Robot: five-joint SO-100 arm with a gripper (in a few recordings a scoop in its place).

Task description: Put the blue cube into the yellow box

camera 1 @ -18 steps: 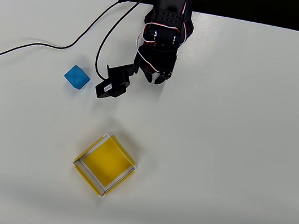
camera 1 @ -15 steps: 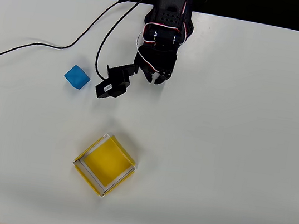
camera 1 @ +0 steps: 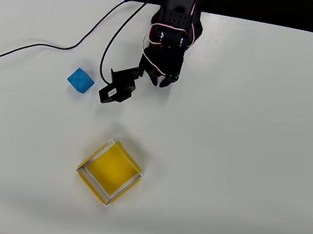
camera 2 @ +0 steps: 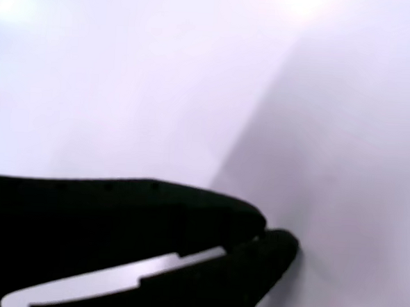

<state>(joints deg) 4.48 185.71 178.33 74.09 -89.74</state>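
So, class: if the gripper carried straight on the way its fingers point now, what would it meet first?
In the overhead view the gripper points down-picture over the bare table. Its way looks free; the yellow box lies left of that line, though depth is unclear.

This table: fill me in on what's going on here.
A black robot arm reaches over a white table with nothing in its gripper, whose jaws look shut in the wrist view. The blue cube sits untouched on the table, left of the gripper in the overhead view. The yellow box lies empty nearer the bottom edge.
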